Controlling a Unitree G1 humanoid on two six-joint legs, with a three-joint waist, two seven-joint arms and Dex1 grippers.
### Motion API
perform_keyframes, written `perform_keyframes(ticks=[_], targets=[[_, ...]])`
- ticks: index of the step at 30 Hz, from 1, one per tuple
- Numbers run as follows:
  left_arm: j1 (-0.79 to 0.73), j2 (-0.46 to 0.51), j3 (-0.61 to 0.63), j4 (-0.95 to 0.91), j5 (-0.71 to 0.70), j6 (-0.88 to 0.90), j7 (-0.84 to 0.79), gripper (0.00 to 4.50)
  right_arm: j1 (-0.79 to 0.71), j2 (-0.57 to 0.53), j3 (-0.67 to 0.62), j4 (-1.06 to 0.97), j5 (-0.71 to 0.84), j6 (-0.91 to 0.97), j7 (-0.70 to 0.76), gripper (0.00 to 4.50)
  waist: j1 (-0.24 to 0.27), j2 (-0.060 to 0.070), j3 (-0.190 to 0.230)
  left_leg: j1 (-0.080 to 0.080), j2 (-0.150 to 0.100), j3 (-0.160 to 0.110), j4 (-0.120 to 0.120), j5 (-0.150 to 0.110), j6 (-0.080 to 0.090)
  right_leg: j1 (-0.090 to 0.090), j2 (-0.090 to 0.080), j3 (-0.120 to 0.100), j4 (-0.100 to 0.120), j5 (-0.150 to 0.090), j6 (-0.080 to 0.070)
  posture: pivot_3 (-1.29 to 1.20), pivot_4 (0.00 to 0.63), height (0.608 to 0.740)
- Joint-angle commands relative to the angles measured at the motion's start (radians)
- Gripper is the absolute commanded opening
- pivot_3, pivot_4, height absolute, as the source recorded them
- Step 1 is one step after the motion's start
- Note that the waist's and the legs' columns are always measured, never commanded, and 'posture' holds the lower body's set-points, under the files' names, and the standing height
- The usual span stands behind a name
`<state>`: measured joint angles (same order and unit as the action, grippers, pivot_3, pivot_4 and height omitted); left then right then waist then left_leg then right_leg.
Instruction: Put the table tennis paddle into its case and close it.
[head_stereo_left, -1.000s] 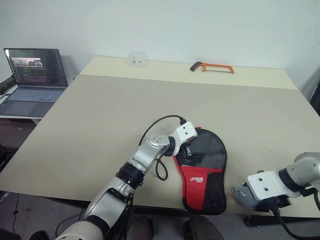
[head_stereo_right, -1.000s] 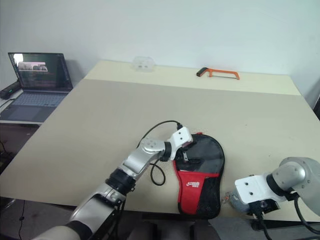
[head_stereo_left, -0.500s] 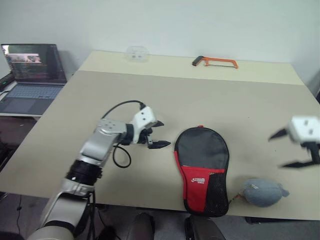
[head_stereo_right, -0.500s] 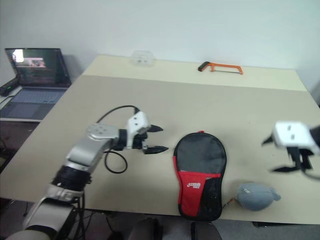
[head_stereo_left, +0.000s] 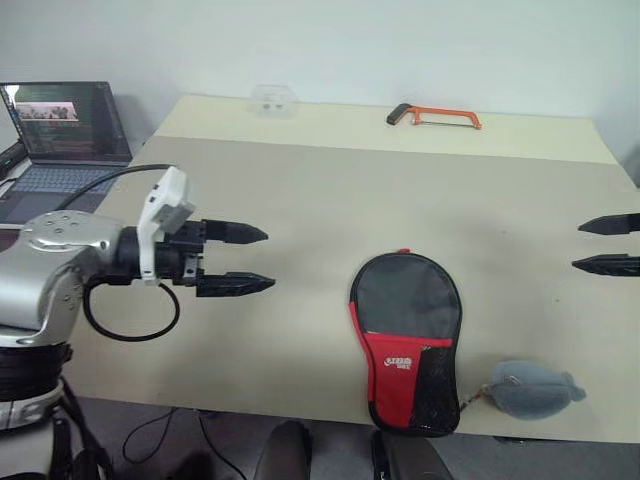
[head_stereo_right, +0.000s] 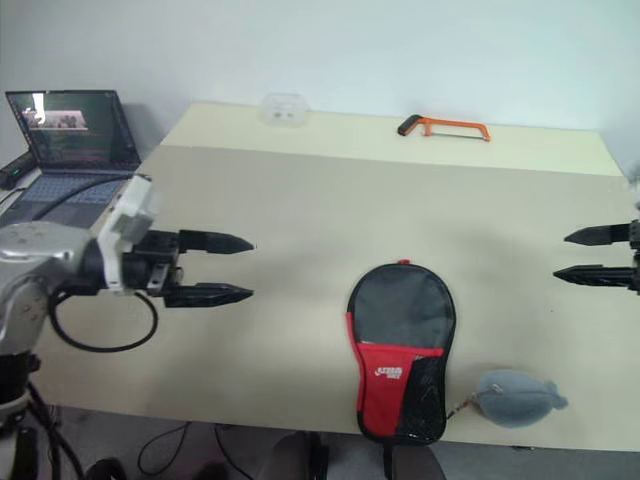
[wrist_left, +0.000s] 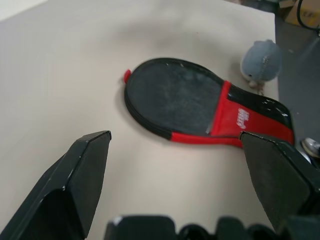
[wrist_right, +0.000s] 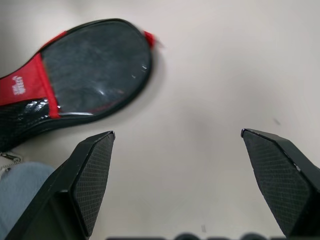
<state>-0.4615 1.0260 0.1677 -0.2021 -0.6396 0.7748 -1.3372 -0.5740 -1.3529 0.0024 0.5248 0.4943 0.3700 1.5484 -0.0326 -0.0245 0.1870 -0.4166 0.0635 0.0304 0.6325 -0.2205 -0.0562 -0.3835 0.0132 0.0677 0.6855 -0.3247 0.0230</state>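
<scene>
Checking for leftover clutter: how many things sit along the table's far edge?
2: a small clear plastic box toward the far left corner, and an orange-framed hacksaw further right along the same edge. Nothing appears hidden there.

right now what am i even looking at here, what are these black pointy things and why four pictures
It is a two-armed robot seen through its own cameras. Two pictures come from a camera pair on its head, looking down over a table. The other two come from a camera on each wrist, looking out between that arm's two black fingers.

The pointy things are those fingers. The left pincer and the right pincer both stand open above the table and hold nothing.

On the table lies a paddle-shaped case, dark grey and red, zipped shut as far as I can see, with a plush ball on a chain. At the far edge are an orange hacksaw and a small clear box. A laptop sits on a side desk.
</scene>
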Motion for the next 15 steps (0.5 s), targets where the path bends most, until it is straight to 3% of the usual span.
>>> perform_keyframes(ticks=[1,10,15], targets=[[0.002,0.046,0.063,0.021,-0.005,-0.012,0.005,4.5,0.071,-0.061,-0.068,-0.022,0.055,-0.008,0.066,4.46,0.0,0.0,0.0,0.0,0.0,0.0,0.0,0.0,0.0,0.0,0.001,0.0,0.002,0.0,0.0,0.0,0.15,0.74],[0.014,0.077,0.124,0.151,0.043,-0.088,0.058,4.5,0.454,-0.039,-0.517,-0.371,0.115,0.145,0.019,4.46,-0.003,0.002,0.0,0.0,0.0,0.001,0.007,0.0,0.0,-0.004,0.004,0.0,0.014,-0.001,-0.001,0.0,0.15,0.74],[0.037,0.08,0.113,0.131,0.038,-0.095,0.053,4.5,0.509,-0.002,-0.6,-0.49,0.131,0.236,-0.016,4.46,-0.002,0.001,0.0,0.0,0.0,0.001,0.011,0.0,0.0,-0.002,0.003,0.0,0.014,-0.002,0.003,0.0,0.15,0.74]])
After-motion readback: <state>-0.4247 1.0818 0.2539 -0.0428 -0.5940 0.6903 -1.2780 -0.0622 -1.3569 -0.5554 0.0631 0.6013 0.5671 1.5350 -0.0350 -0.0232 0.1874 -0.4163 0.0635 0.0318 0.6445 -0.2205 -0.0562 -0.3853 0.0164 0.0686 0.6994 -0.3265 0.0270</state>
